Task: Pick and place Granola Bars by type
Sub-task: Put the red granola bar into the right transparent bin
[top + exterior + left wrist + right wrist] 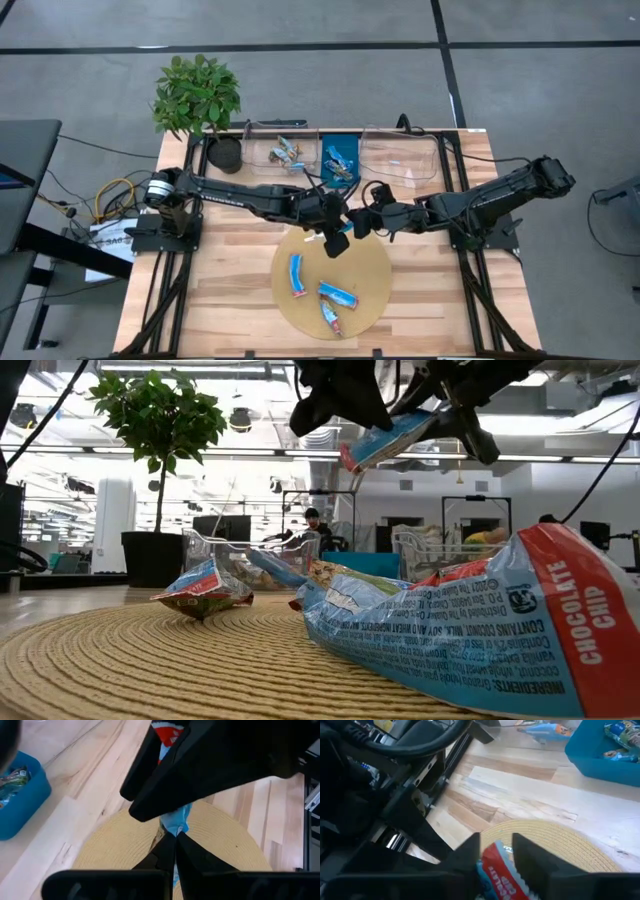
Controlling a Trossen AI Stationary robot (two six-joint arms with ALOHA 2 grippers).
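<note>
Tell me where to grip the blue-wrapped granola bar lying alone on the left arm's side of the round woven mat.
Pinch the blue-wrapped granola bar across its narrow middle, coming straight down. It lies flat on the round woven mat, apart from the other bars, with bare mat along both long edges for the jaws.

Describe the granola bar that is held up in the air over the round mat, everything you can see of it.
The lifted bar is a shiny blue wrapper with a red end, hanging tilted above the woven mat, clear of the three bars lying there. Both claws meet on it: the right claw pinches its red end, which carries white lettering, and the left claw is shut on its blue end. Its middle shows plainly between the claws.
</note>
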